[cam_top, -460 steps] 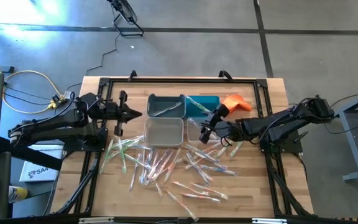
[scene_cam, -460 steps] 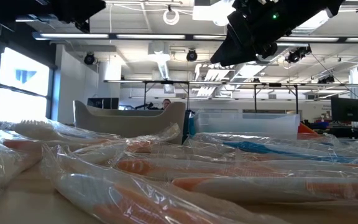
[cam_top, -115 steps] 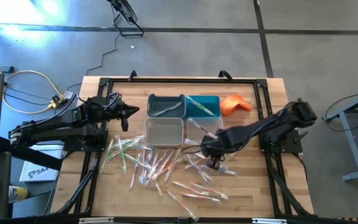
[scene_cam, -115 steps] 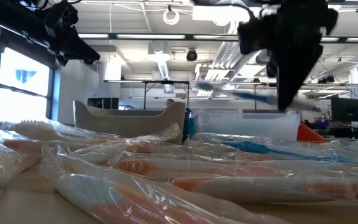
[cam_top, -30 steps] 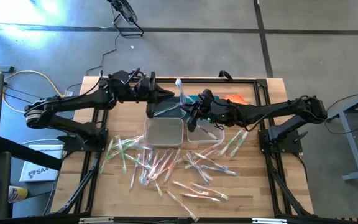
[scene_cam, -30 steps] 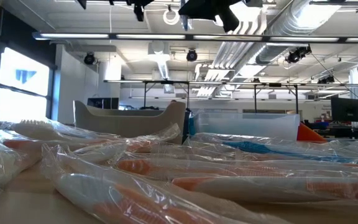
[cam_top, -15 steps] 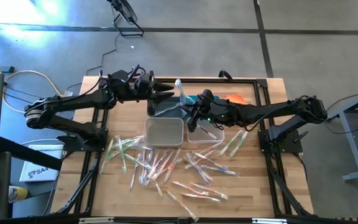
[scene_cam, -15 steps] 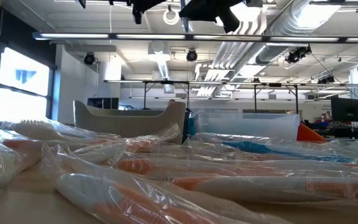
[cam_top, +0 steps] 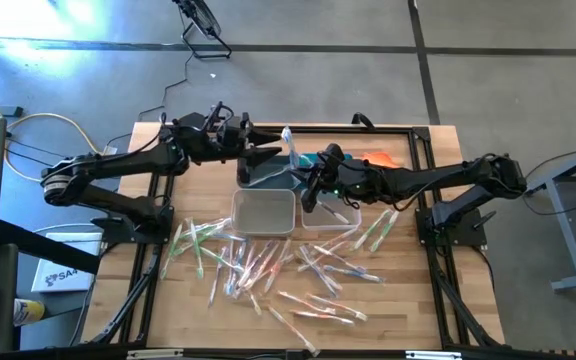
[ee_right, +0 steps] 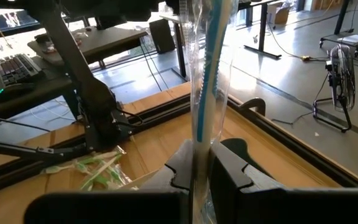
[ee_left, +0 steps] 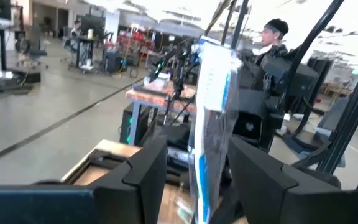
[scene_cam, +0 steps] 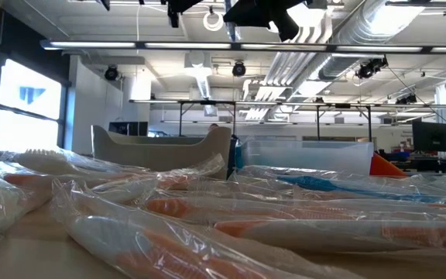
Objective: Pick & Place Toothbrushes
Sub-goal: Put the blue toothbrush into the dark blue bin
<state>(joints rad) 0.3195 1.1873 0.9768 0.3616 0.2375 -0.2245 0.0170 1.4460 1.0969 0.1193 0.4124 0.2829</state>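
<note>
- Wooden bench (cam_top: 408, 300) on a grey concrete floor, bins grouped at the far middle.
- Scattered across the near half of the bench: the pile of wrapped toothbrushes (cam_top: 268, 270), green, pink and whitish handles.
- Raised above the bins: right pincer (cam_top: 311, 188), fingers pressed together on a blue toothbrush (ee_right: 209, 68), wrapper standing upright.
- Opposite, just beside that same brush: left pincer (cam_top: 268, 152), fingers partly open, the brush between them and apart from both.
- Orange cloth (cam_top: 380, 160) beyond the right arm.
</note>
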